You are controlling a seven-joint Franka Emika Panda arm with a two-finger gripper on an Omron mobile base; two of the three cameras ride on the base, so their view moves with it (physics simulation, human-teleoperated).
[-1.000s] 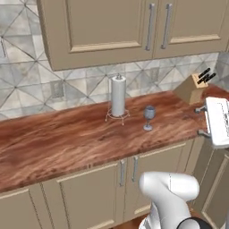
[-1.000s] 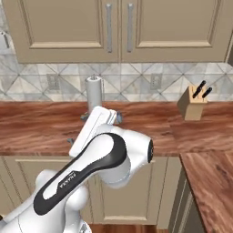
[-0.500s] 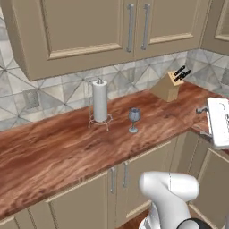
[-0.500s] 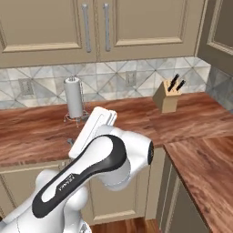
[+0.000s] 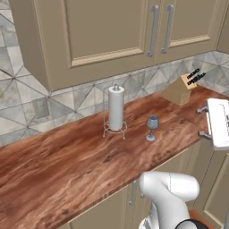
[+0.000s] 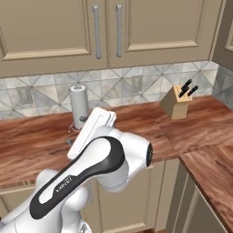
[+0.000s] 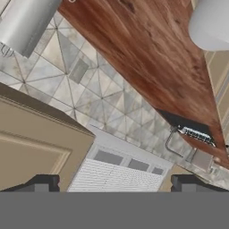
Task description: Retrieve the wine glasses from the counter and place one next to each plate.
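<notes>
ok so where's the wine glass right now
In the left base view the wine glass stands upright on the counter, just right of the paper-towel roll.

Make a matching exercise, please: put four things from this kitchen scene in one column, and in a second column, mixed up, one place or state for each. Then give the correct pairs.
Things:
1. wine glass
2. paper-towel roll
3. knife block
4. gripper

Places or states:
A. upright in a wire holder, near the backsplash
B. open, holding nothing
C. standing alone on the counter, right of the roll in the left base view
D. at the far right by the wall, dark handles sticking out

Pairs: 1-C, 2-A, 3-D, 4-B
</notes>
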